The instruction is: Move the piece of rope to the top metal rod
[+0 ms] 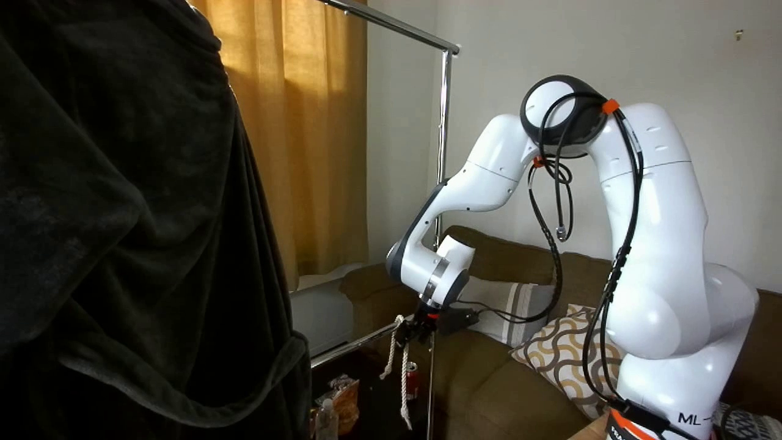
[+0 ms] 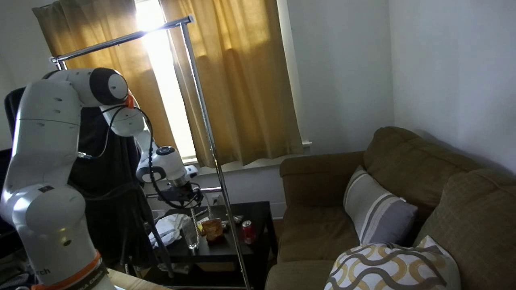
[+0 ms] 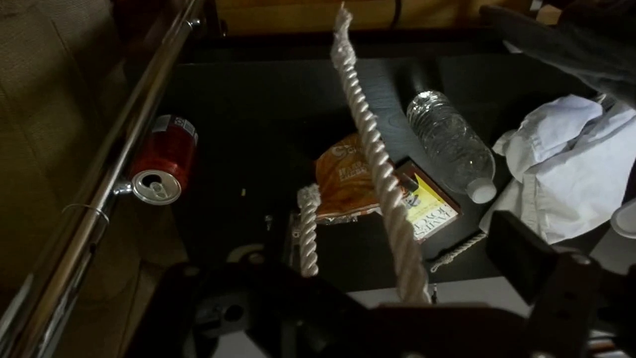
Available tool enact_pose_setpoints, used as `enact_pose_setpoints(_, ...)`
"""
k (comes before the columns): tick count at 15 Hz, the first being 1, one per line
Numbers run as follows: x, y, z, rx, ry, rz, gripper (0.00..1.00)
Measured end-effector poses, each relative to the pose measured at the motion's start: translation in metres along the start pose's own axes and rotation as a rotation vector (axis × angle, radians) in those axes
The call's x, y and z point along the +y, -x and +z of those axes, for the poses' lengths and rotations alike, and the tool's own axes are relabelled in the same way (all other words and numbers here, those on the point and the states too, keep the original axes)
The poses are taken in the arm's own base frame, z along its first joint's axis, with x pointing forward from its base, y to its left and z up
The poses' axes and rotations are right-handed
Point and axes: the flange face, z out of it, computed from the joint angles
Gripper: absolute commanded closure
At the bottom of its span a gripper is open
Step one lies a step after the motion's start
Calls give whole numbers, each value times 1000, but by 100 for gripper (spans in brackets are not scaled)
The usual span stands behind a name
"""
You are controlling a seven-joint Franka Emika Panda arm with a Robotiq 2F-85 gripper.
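Rope: one piece, white, twisted; hangs doubled at the lower bar, near the upright post and above the table; one strand longer than the other, both ends loose; bend partly hidden by the tool

Tool: black, on a white arm; jaws stand wide apart with a strand of the rope showing between them, nothing gripped; whether either jaw touches it cannot be told

Top metal rod: silver, straight, meets the upright post at a corner; well above the rope and the tool

Table: dark, beside a brown sofa; carries the next five items

Red can: upright, near the edge facing the sofa

Orange bag: about mid-table, partly behind the rope in the wrist view

Book: yellow and white on its cover, just beside the orange bag

Bottle: clear, white cap, upright, nearer the long edge away from the curtains

White cloth: crumpled, at the end opposite the sofa

Dark garment: plush, hangs in folds on the left of an exterior view
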Motion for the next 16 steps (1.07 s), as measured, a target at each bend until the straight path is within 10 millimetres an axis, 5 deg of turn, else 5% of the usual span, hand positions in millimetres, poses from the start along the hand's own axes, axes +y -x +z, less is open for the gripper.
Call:
enact_pose_setpoints(9,11,12,25,-42,3,-44,0)
enact_pose_setpoints(16,19,21,75,-110,23,-91,0)
